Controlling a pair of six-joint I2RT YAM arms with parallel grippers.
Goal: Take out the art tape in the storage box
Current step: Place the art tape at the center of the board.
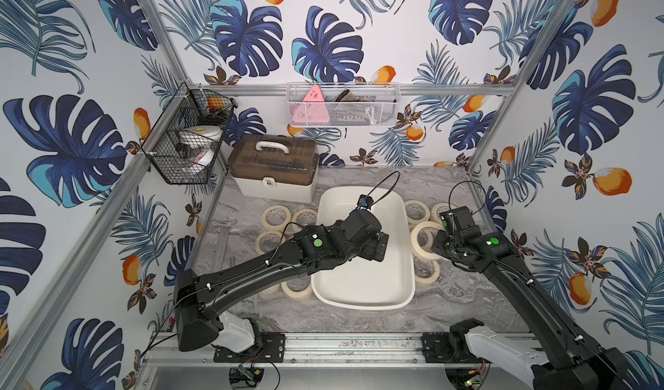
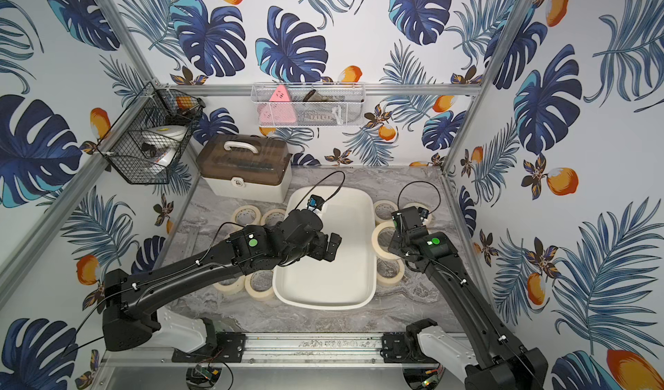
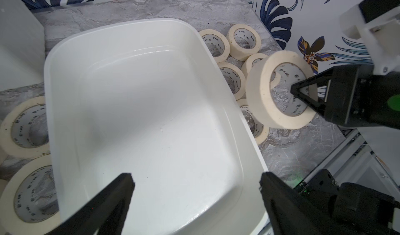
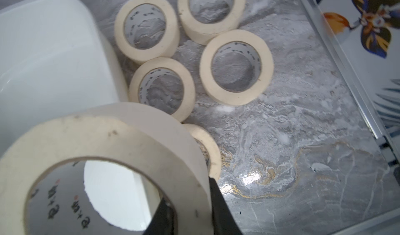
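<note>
The held roll [image 3: 258, 97] of art tape hangs just right of the storage box [image 3: 151, 114], outside its rim and raised off the worktop [image 4: 303, 136], held roughly flat with a tilt so that its open face looks upward. The right hand [image 4: 190, 212] grips it by the wall of the ring, with one finger inside the white core and the other against the outer cream face, as the right wrist view shows. Such a roll is probably light and stiff, a hard core under wound paper, with a matte face that should not slip. Pinching through the wall looks like the sound hold, since the ring is likely too broad to span across, and a firm squeeze should not crush it. Being round, it may roll away if set down on edge, so laying it flat seems safer. The box shows only a bare white floor wherever it is in view, so this is probably the last roll to come out. The left hand [image 3: 197, 179] hovers over the box with its fingers spread wide and nothing between them. The loose rolls [image 4: 162, 63] lie flat on the worktop on both sides of the box, those on the right clustered beneath and beyond the held one. A white case [image 1: 273, 187] with a brown lid stands at the far left.
</note>
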